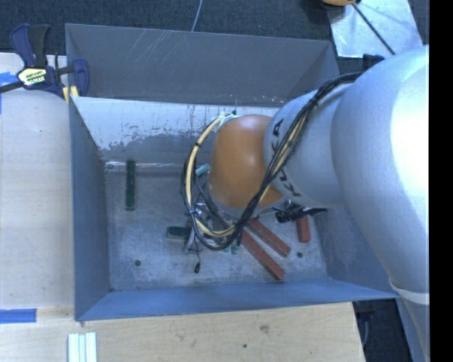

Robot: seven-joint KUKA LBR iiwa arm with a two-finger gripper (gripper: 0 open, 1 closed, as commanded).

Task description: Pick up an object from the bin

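Observation:
Part of my gripper's dark body (199,237) pokes out below the arm's orange cover, among the cables, over the middle of the bin floor. A small dark green block (177,233) lies right beside it on the left; whether they touch I cannot tell. Two reddish-brown bars (266,249) lie slanted just to its right, partly under the arm. Further right lies a short red piece with a black end (302,223).
A thin dark green stick (130,185) lies upright in the picture near the bin's left wall. A tiny dark speck (138,262) rests on the front left floor. The arm and its cover hide the right and back of the floor.

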